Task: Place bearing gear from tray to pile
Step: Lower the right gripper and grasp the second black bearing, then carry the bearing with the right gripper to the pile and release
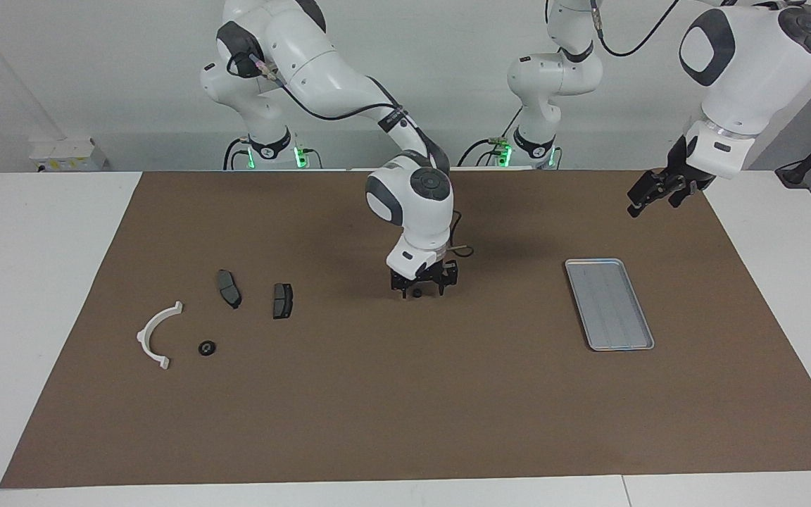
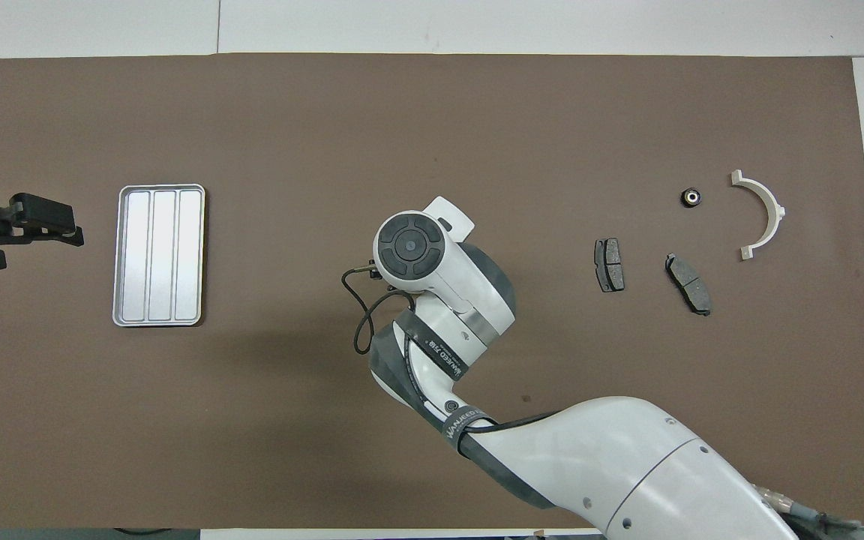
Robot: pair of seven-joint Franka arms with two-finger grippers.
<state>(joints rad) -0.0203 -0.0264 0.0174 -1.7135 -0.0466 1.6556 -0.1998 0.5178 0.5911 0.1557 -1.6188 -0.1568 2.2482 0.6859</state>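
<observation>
The tray (image 1: 610,304) lies bare at the left arm's end of the mat; it also shows in the overhead view (image 2: 159,255). The pile is at the right arm's end: a white half-ring bracket (image 1: 158,335), two dark plates (image 1: 229,288) (image 1: 282,301) and one small black bearing gear (image 1: 207,347). My right gripper (image 1: 420,290) is low over the middle of the mat, between tray and pile, closing on a second small dark bearing gear (image 1: 416,291). In the overhead view the right wrist (image 2: 409,246) hides that gripper and gear. My left gripper (image 1: 648,196) waits open and empty in the air beside the tray.
A brown mat (image 1: 405,408) covers most of the white table. The right arm (image 2: 552,442) stretches low over the mat from its base to the middle. The pile also shows in the overhead view, with the bracket (image 2: 766,214) nearest the table's end.
</observation>
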